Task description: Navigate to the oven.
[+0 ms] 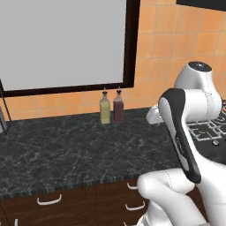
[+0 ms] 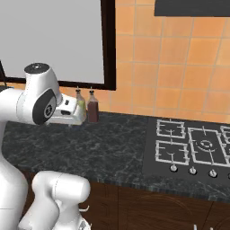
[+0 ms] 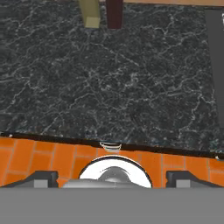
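Left base view: arm (image 1: 187, 132) blocks most of the right side, so cooktop (image 1: 211, 129) is barely a sliver behind it w/ one knob peeking out. Gripper hidden behind the forearm here — just a white bit of the hand poking out. Two bottles at the back of the dark marble counter (image 1: 66, 150), side by side with a small gap under the big dark-framed window (image 1: 66, 44): yellowish oil bottle (image 1: 104, 109) on the left, dark red bottle (image 1: 118, 107) on the right. Both look full, tbh hard to say more. Drawers w/ white handles below, cut off at the bottom.

Right base view: cooktop in full-ish, wire grates, row of knobs along the front, right edge cropped. Hood corner cut off up top. Hand covers most of the oil bottle.

Hand view: gripper (image 3: 112, 178) pointing down past the counter edge at orange floor tiles; fingertips (image 3: 41, 178) sit wide apart at the bottom corners, nothing between them. Bottles clipped to stubs at the top.

Can't spot the oven anywhere — where it is, can't tell.
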